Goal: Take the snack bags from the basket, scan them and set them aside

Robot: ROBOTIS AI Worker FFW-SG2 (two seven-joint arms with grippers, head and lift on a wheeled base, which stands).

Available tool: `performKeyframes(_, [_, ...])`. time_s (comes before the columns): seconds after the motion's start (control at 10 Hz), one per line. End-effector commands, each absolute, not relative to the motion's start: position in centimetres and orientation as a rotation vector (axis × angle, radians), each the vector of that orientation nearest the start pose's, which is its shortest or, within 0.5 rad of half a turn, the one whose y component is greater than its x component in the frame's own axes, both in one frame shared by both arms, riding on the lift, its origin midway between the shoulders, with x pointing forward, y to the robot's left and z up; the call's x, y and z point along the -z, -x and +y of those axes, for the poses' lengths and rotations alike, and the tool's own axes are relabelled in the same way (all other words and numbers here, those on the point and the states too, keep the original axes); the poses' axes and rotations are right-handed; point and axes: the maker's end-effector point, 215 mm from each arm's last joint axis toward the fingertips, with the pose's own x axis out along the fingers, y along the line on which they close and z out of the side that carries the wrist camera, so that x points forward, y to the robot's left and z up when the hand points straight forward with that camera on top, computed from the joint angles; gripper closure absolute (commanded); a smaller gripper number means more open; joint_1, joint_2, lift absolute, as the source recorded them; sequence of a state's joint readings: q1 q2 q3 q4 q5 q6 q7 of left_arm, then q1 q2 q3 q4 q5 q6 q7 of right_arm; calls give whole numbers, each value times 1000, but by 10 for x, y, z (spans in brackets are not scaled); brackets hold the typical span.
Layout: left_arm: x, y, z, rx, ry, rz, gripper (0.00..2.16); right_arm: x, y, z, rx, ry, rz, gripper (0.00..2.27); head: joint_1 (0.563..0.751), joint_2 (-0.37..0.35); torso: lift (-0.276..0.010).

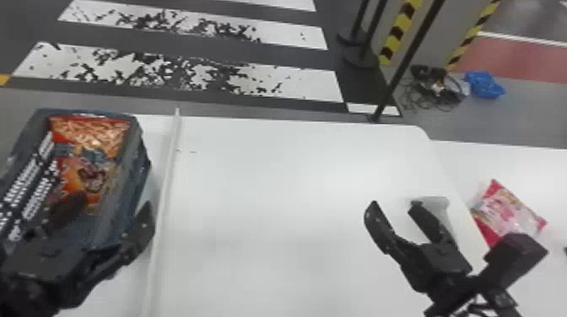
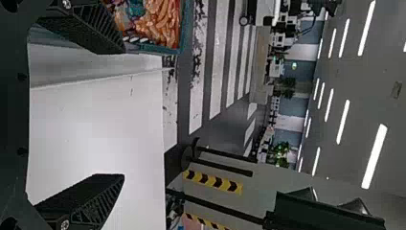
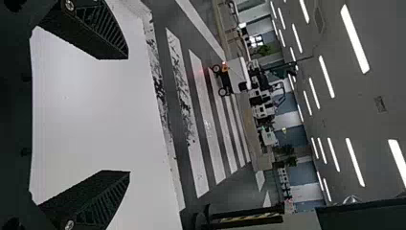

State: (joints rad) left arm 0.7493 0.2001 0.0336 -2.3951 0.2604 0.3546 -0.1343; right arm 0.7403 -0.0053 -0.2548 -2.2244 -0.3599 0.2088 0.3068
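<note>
In the head view my left gripper [image 1: 107, 208] is spread open above the near part of the dark basket [image 1: 141, 168], nothing held. Inside the basket lies an orange-red snack bag [image 1: 90, 175], partly behind one finger. My right gripper [image 1: 394, 206] stands open and empty over the right part of the white table. A pink and red snack bag [image 1: 506, 210] lies on the surface at the far right. The left wrist view has my left gripper [image 2: 123, 115] open, with the snack bag [image 2: 155, 21] beyond one finger. In the right wrist view my right gripper [image 3: 129, 115] is open.
A raised white strip [image 1: 166, 181] runs along the table [image 1: 274, 189] just right of the basket. Beyond the table's far edge stand dark posts [image 1: 405, 63] on the floor, with cables and a blue bag [image 1: 485, 84] near them.
</note>
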Motion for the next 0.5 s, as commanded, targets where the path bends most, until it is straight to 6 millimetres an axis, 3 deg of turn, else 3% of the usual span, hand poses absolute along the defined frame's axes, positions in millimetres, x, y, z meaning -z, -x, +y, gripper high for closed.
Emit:
performKeyframes(0.0, [333,-385,213,237,89,253,70,370,-364,-275,-129,-242,218,70,695,-157,-75])
performKeyframes(0.1, [319,-403,222,206,80,216,70,372,-363,-272,-134,-239,226,70,695,-120,-75])
performKeyframes(0.4, [323,-447,243,146,74,191,90,383,-362,-270,-140,-239,266,70,695,-55,-75])
